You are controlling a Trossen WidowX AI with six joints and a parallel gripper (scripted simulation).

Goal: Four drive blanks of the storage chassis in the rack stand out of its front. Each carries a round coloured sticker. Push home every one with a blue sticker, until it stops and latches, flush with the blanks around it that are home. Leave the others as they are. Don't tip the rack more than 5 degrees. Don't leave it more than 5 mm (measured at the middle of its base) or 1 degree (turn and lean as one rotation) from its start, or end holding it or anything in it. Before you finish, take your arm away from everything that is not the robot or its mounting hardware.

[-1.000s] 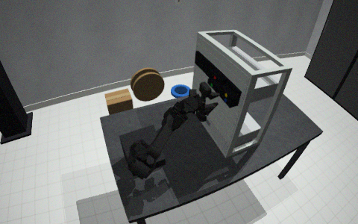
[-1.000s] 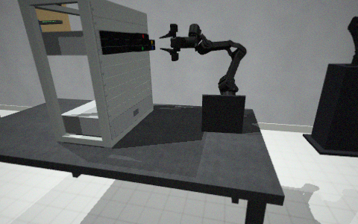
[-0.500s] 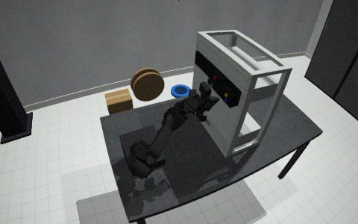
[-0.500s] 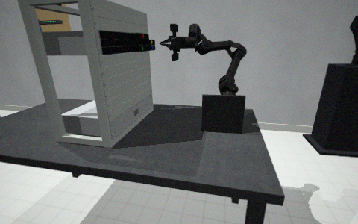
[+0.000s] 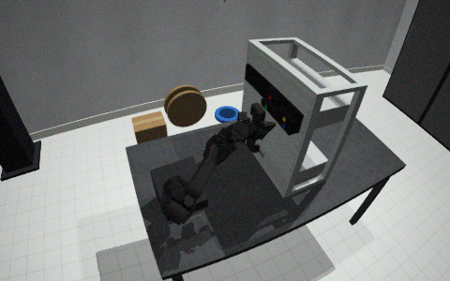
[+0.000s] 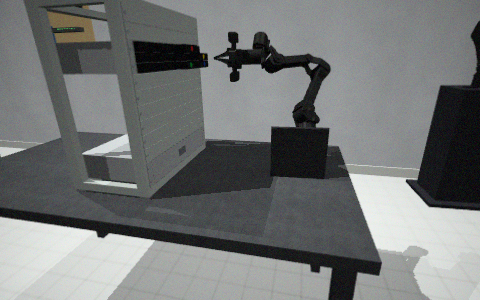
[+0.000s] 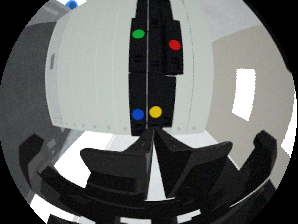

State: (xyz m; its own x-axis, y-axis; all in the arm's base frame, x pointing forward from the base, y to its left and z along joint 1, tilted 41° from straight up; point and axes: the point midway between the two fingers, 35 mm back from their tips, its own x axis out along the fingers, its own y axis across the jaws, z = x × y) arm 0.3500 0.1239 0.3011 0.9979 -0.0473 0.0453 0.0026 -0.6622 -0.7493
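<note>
The grey rack [image 5: 301,110] stands on the dark table, with the black storage chassis [image 5: 273,100] high in its front. Four blanks carry stickers. In the wrist view they are green [image 7: 137,34], red [image 7: 174,44], blue [image 7: 137,113] and yellow [image 7: 156,112]. My gripper [image 7: 153,128] is shut and empty. Its fingertips meet just below the blue and yellow stickers. In the exterior view the gripper [image 6: 217,58] points at the chassis front [image 6: 169,56] with a small gap to the protruding blank that carries the yellow sticker [image 6: 203,56]. In the top view the gripper [image 5: 267,125] is level with the chassis.
My arm stands on a black block [image 6: 299,151] on the table. On the floor behind the table are a cardboard box [image 5: 149,126], a round wooden disc [image 5: 185,105] and a blue bowl [image 5: 227,113]. Black pedestals [image 6: 461,142] [image 5: 4,128] stand off the table.
</note>
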